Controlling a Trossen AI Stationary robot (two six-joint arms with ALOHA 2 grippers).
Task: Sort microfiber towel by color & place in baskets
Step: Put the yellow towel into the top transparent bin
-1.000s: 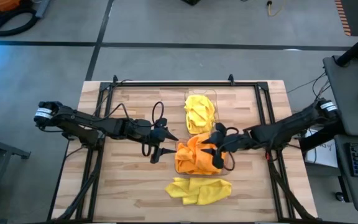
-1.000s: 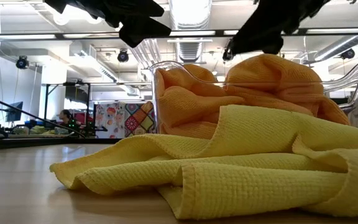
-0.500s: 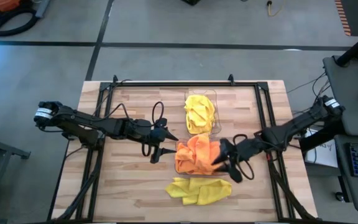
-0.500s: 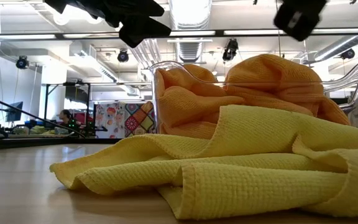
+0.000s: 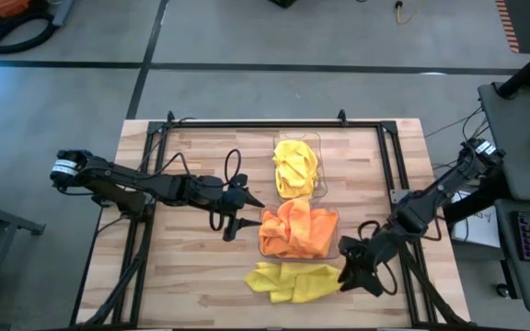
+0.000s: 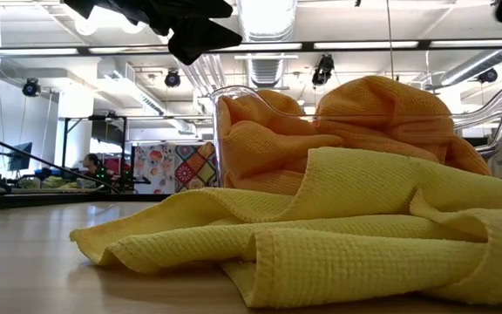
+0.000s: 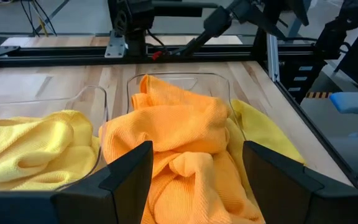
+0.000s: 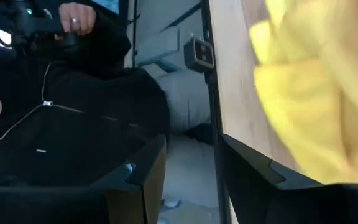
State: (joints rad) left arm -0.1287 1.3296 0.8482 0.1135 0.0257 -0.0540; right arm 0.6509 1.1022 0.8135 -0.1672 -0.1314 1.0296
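Yellow towel (image 5: 294,280) lengthwise along table's near edge

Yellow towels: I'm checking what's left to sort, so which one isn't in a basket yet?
The yellow towel lying on the table's near edge, beside the right gripper.

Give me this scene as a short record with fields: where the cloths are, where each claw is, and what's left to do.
far bin: yellow cloths
near bin: orange cloths
loose on table: yellow cloth, front of near bin
left claw: open, empty, left of near bin
right claw: empty, at loose cloth's right edge
left to do: loose yellow cloth not yet in a bin
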